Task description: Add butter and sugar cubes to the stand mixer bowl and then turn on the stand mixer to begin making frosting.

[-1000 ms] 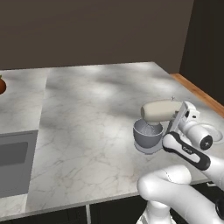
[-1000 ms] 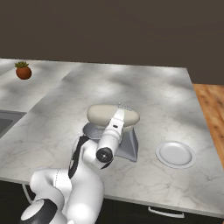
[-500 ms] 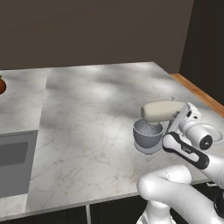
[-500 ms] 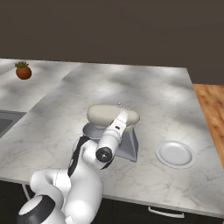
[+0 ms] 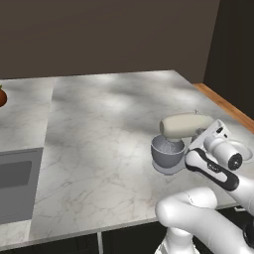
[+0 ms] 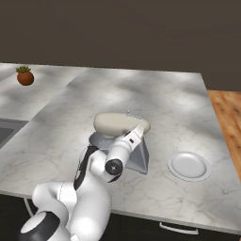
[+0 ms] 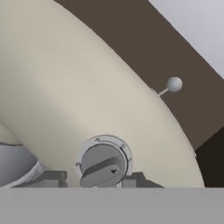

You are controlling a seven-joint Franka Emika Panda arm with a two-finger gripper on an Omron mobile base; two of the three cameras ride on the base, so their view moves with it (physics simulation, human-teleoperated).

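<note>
Switch-on step, by the look of it: hand (image 7: 109, 183) closes in on the stand mixer (image 5: 181, 126) speed dial (image 7: 103, 165); its spread I cannot tell. Next move: grip and twist that dial.

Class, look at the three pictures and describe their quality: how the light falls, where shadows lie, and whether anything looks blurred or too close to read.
Left base view: soft dappled light on the marble counter, dark wall behind, no glare. Right base view: the same mottled patches; the white plate is sharp. Hand view: the stand mixer head sits very close, evenly lit and soft-edged, its dial legible, fine markings not.
</note>
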